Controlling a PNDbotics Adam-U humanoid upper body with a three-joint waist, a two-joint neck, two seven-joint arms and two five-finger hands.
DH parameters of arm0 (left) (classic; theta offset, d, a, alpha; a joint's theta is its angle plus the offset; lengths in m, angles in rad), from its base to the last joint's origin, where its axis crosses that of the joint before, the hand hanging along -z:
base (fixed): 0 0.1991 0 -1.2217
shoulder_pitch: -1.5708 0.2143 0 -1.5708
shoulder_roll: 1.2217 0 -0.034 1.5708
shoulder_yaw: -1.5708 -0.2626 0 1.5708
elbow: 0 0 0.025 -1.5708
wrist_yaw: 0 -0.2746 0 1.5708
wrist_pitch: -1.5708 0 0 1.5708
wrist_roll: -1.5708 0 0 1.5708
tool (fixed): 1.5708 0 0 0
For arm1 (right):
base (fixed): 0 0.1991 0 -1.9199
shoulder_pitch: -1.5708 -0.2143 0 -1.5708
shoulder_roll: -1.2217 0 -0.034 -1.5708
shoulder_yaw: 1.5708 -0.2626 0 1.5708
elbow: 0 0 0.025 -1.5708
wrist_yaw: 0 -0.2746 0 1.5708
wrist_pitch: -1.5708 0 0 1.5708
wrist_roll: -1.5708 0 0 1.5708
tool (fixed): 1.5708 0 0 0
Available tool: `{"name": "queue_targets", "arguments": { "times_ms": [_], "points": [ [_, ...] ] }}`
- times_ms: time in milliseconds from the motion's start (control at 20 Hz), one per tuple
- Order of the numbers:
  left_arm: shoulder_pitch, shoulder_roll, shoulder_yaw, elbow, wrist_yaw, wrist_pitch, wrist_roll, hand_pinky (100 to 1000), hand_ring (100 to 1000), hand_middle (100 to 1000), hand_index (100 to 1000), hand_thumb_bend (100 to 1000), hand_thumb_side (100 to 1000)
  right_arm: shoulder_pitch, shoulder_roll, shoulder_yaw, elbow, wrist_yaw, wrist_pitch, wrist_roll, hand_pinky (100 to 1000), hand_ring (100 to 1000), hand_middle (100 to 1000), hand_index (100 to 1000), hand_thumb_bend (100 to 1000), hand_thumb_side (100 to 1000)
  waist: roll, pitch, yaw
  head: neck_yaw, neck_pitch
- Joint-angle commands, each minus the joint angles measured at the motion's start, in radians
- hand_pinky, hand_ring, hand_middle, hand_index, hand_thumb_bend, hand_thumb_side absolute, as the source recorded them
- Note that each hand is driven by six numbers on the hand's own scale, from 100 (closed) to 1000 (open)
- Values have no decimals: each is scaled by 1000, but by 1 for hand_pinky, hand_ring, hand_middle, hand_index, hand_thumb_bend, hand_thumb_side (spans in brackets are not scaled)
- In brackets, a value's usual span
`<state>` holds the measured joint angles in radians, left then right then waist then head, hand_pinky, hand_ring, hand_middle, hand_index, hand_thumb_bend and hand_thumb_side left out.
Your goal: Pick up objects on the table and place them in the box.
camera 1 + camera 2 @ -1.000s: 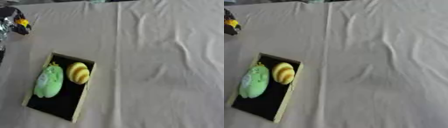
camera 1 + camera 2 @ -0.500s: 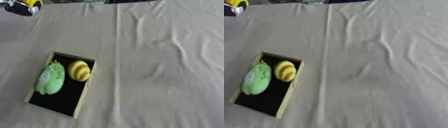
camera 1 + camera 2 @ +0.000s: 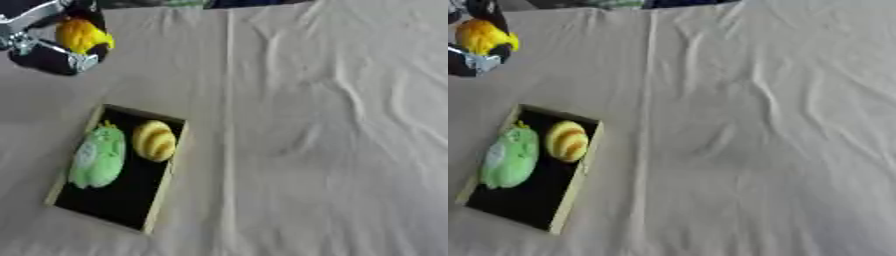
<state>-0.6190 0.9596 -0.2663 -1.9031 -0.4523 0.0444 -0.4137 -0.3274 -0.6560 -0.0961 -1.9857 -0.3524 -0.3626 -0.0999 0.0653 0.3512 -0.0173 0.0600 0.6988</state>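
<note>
Since the earlier pictures the left hand (image 3: 48,47) has come further into view at the bench's far left corner, and a yellow object (image 3: 81,35) now shows plainly in it; the whole picture has also shifted, so the box sits a little differently in frame without having moved on the cloth.

The yellow object is rounded, with a small point jutting toward the right and slightly down; its long axis cannot be made out beyond that. The black and silver fingers curl around it from behind and below, so the hand has it in hold, above the cloth and well apart from the box.

The box (image 3: 164,182) is a shallow rectangular tray with pale wooden walls and a black floor, lying askew near the bench's left edge, its long axis running from far-right to near-left. Inside, a green plush (image 3: 96,156) lies along the left wall, its long axis following the box's length, a small yellow tuft at its far end. Just beside it, at the far right corner, sits a yellow striped plush (image 3: 155,140), round, with no clear long axis. The near right part of the black floor is bare.

The left eye view shows more of the hand, including a silver joint and dark palm below the yellow object; the right eye view cuts the hand off at the picture's edge. The cream cloth (image 3: 754,150) covering the bench is creased on its right side.
</note>
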Motion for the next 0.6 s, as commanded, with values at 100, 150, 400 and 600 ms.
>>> {"name": "queue_targets", "arguments": {
  "times_ms": [100, 150, 400, 600],
  "points": [
    [31, 53, -5, -85, 71, 21, -53, 621, 575, 486, 569, 300, 100, -12, -23, -4, -14, -8, 2, 0, 996, 836, 651, 845, 100, 524, -6, -25, 2, -8, 9],
    [40, 56, -8, -91, 78, 23, -63, 621, 576, 488, 571, 303, 100, -12, -23, -4, -14, -8, 2, 1, 996, 836, 651, 845, 100, 524, -6, -26, 2, -8, 11],
    [79, 53, -17, -97, 95, 21, -92, 622, 578, 505, 593, 302, 100, -10, -19, -4, -14, -9, 4, 2, 997, 836, 650, 844, 100, 524, -8, -26, 2, -9, 17],
    [108, 39, -28, -97, 115, 28, -101, 622, 581, 513, 603, 235, 100, -8, -15, -4, -14, -9, 7, 4, 998, 836, 649, 844, 100, 524, -10, -26, 0, -7, 21]
  ]
}}
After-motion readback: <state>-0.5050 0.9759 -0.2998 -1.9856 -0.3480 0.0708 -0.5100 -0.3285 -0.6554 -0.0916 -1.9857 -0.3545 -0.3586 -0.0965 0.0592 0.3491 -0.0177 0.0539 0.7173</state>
